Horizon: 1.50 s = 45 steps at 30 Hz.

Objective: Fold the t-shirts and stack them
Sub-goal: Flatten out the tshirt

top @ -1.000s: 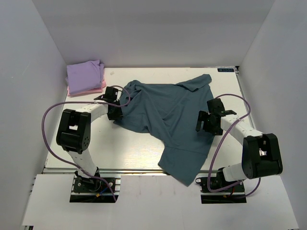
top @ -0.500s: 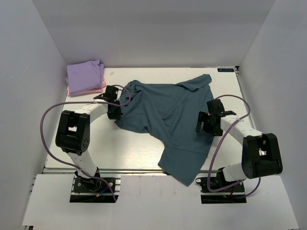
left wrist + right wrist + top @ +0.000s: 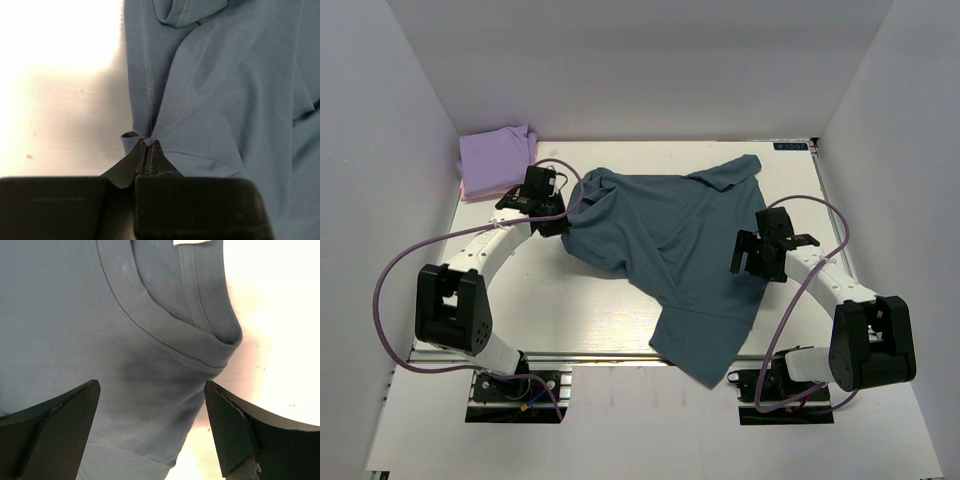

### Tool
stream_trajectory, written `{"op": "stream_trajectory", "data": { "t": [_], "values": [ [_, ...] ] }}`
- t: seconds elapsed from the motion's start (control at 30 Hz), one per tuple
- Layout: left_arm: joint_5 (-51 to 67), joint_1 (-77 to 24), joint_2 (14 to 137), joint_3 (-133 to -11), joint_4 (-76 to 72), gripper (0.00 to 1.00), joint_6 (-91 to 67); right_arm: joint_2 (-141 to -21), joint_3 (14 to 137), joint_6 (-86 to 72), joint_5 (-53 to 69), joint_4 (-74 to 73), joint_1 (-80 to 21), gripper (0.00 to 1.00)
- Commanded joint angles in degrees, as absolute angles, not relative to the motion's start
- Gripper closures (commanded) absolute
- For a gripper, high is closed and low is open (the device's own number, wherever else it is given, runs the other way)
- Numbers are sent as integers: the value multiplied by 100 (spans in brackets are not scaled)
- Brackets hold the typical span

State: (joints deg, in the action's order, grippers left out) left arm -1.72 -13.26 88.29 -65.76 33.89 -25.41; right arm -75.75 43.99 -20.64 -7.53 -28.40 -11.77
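Observation:
The large teal-blue t-shirt point(image 3: 670, 245) lies crumpled and spread across the middle of the table, its bottom end hanging over the near edge. My left gripper point(image 3: 563, 224) is at the shirt's left edge. In the left wrist view it point(image 3: 148, 146) is shut on a pinched point of the teal fabric point(image 3: 225, 90). My right gripper point(image 3: 750, 262) is open over the shirt's right side. In the right wrist view its fingers point(image 3: 57, 427) stand wide apart above the shirt's collar point(image 3: 165, 330). The folded lavender shirt point(image 3: 495, 153) lies on the pink one point(image 3: 469, 191) at the back left.
White walls enclose the table on the left, back and right. The bare white tabletop point(image 3: 540, 300) shows left of the teal shirt and also along its right side point(image 3: 800, 190). Purple cables loop from both arms.
My left arm has swung out to the left and its gripper has drawn the shirt's left edge slightly back and up. The right gripper has barely moved.

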Motion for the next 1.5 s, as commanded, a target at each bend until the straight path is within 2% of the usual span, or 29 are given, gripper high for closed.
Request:
{"op": "stream_trajectory", "data": {
  "t": [0.0,0.2,0.27,0.33,0.53,0.8,0.97,1.3,1.37,1.4,1.47],
  "values": [
    [-114,-1345,8385,-6785,3673,95,-2698,-7436,4263,-2127,-791,-2874,-1213,10],
    [-193,-1397,8147,-6653,3919,92,-2760,-7409,4210,-2101,-738,-2839,-1195,10],
    [-193,-1397,8147,-6653,3972,93,-2760,-7400,4210,-2074,-747,-2821,-1204,10],
    [-27,-1397,8095,-6653,3973,99,-2708,-7383,4193,-2074,-747,-2813,-1204,10],
    [580,-1450,8095,-6715,3832,100,-2409,-7339,4122,-2021,-598,-2751,-1204,10],
    [44,-1450,7797,-6311,3894,100,-2636,-6593,4043,-2513,-449,-3497,-1204,10],
    [-281,-1450,7691,-6205,4086,100,-2760,-6153,3639,-2856,-229,-3832,-1195,14],
    [-343,-1450,7690,-6205,4245,100,-2892,-6363,2839,-3225,158,-3402,-1265,19],
    [-404,-1450,7690,-6205,4245,100,-2892,-6398,2673,-3243,246,-3305,-1266,24],
    [-404,-1450,7690,-6205,4245,100,-2944,-6398,2637,-3261,290,-3192,-1266,44],
    [-404,-1450,7690,-6257,4245,100,-2944,-6381,2637,-3269,597,-3033,-1266,73]
  ]
}}
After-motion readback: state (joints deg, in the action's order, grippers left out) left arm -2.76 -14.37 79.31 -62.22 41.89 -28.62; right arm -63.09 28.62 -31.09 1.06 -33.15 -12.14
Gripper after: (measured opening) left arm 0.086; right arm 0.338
